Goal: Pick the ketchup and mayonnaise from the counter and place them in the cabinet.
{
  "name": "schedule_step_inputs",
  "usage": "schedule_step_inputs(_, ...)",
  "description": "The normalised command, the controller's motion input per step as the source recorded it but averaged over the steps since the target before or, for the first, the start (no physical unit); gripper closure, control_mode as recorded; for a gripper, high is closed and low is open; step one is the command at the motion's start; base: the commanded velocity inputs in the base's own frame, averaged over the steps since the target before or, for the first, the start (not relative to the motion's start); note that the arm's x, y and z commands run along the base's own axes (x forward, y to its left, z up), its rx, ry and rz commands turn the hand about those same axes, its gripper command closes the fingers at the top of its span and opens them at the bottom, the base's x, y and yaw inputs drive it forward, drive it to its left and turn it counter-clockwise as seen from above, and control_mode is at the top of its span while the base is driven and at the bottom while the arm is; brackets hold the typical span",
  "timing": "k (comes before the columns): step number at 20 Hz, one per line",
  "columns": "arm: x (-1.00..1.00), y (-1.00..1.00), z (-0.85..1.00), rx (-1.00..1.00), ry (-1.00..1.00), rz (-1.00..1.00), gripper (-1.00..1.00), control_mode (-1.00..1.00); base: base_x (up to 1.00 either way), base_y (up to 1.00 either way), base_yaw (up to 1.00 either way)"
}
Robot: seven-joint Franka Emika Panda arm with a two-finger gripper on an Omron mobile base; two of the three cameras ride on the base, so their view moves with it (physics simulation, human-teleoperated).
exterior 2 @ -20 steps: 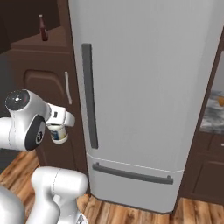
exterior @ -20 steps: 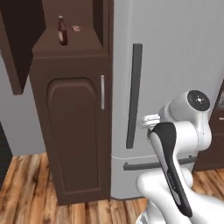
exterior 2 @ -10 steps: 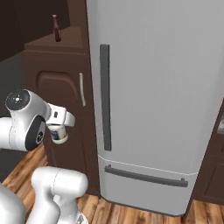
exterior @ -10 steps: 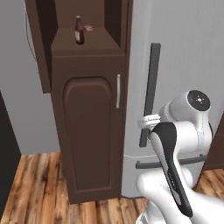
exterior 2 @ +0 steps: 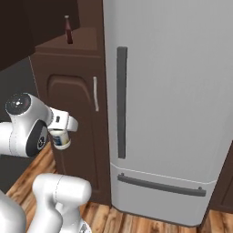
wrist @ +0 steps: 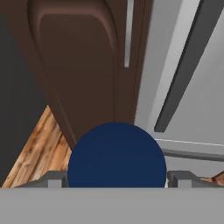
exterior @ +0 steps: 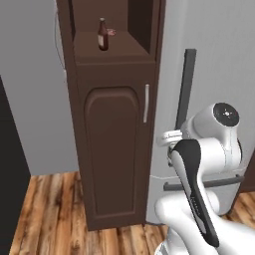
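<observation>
The white arm is folding up close to its own body, elbow bent, with the gripper (exterior 2: pixel 60 136) pointing forward at about the middle height of the cabinet (exterior: pixel 114 154) door. The gripper is clasping the mayonnaise (exterior 2: pixel 60 138), a small jar showing a dark label band in the right base view; in the hand view the jar's dark blue round face (wrist: pixel 117 155) is sitting between the two finger tips (wrist: pixel 49 180). The ketchup (exterior: pixel 102 34) is standing upright in the cabinet's open niche, near its front edge, with a small reddish item beside it to the right. The cabinet door is standing closed, its silver handle (exterior: pixel 146 103) along the right edge. A grey fridge (exterior 2: pixel 168 104) is touching the cabinet's right side. Wood floor (exterior: pixel 45 214) is lying open before the cabinet.
</observation>
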Motion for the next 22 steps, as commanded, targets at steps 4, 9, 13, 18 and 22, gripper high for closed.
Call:
schedule_step_inputs(4, 0.0, 0.0, 0.0, 0.0, 0.0, 0.0, 1.0, 1.0, 0.05, 0.31, 0.0)
schedule_step_inputs(9, 0.0, 0.0, 0.0, 0.0, 0.0, 0.0, 1.0, 1.0, 0.14, 0.26, 0.0)
schedule_step_inputs(13, 0.0, 0.0, 0.0, 0.0, 0.0, 0.0, 1.0, 1.0, 0.31, 0.2, 0.0)
schedule_step_inputs(18, 0.0, 0.0, 0.0, 0.0, 0.0, 0.0, 1.0, 1.0, 0.37, 0.19, 0.0)
schedule_step_inputs(22, 0.0, 0.0, 0.0, 0.0, 0.0, 0.0, 1.0, 1.0, 0.41, 0.22, 0.0)
